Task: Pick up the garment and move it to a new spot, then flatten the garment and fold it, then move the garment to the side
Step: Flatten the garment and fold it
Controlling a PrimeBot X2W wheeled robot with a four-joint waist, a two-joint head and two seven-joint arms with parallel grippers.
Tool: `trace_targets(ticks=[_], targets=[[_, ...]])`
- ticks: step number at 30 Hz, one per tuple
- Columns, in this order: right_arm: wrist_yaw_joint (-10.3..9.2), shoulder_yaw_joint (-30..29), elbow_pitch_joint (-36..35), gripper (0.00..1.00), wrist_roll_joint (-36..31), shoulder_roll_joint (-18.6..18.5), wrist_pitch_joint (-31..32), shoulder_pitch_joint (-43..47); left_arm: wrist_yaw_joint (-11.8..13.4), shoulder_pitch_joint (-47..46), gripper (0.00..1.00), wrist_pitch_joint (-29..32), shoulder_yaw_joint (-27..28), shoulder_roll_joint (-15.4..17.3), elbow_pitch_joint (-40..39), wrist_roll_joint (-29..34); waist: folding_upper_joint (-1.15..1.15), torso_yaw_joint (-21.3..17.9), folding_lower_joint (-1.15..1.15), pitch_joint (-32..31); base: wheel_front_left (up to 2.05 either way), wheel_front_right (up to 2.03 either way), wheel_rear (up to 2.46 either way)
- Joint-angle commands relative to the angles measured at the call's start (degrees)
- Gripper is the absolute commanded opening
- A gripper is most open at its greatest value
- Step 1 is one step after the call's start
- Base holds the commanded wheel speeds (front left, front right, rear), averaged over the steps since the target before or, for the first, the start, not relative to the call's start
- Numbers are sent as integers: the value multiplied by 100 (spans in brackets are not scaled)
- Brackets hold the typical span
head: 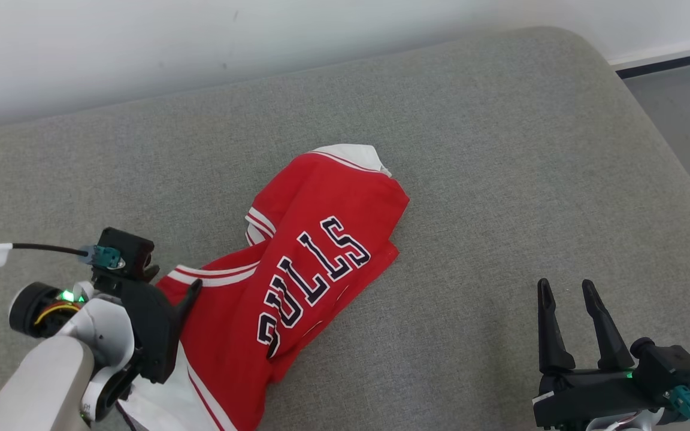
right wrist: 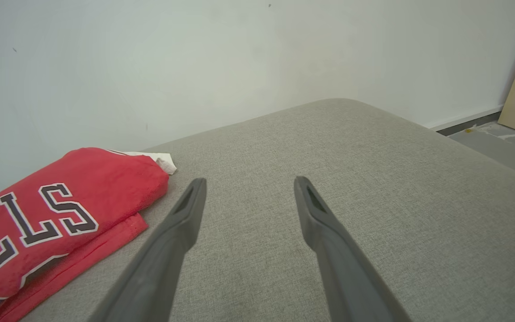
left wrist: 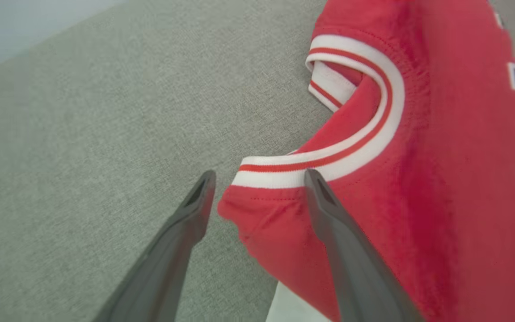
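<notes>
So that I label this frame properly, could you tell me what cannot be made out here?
- Head view: the near end of the jersey, behind the left gripper and past the bottom edge.
- Left wrist view: whether the fingers touch the cloth; they overlap it.
- Right wrist view: the start of the lettering, cut by the left edge.
</notes>
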Motion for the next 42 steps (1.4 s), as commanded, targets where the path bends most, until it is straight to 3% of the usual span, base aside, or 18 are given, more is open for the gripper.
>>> trace_targets(ticks=[1, 3, 4, 5, 6, 19, 22, 23, 24, 25, 36, 42], targets=[[-13, -5, -5, 100, -11, 2, -3, -33, -2, 33, 100, 25, -35, -30, 68, -98, 0, -2, -1, 12, 0, 0, 0], [-13, -5, -17, 100, -31, 2, -3, -53, -12, 3, 100, 84, -92, -68, 195, -144, 0, -3, -1, 40, 0, 0, 0], [-13, -4, -22, 100, -42, 2, -3, -62, -18, -19, 44, 58, -100, -112, 227, -204, 0, 0, -1, 49, 0, 0, 0], [-13, -10, -28, 100, -53, 2, -3, -66, -22, -85, 17, -10, -109, -117, 248, -184, 0, 4, -1, 61, 0, 0, 0], [-13, -14, -30, 100, -64, 2, -3, -72, -25, -118, 0, -8, -157, -96, 311, -153, 0, 9, -1, 69, 0, 0, 0], [-13, -65, -17, 100, -139, 2, -3, -54, -37, -587, 0, -572, -316, -117, 643, -257, 0, 215, -1, -46, 0, 0, 0], [-13, -76, -19, 100, -145, 2, -3, -12, 20, -677, 0, -1026, -211, -118, 583, -157, 0, 271, -1, -84, 0, 0, 0], [-13, -76, -20, 100, -150, 1, -3, 5, 53, -705, 11, -1284, -168, -131, 545, -69, 0, 297, -1, -107, 0, 0, 0], [-13, -87, -21, 100, -159, 2, -3, 25, 77, -702, 85, -1517, -157, -139, 525, 14, 0, 326, -1, -136, 0, 0, 0], [-13, -93, -31, 100, -174, 1, -3, 44, 126, -689, 100, -1743, -111, -159, 515, 31, 0, 356, -1, -165, 0, 0, 0], [-13, -255, -195, 100, -441, 1, -2, 316, 574, 58, 100, -3723, 315, -430, 105, 125, 0, 955, -1, -673, 0, 0, 0], [-13, -286, -329, 100, -568, 1, -2, 485, 826, 907, 100, -4159, 641, -559, -338, 136, 0, 1354, -1, -926, 0, 0, 0]])
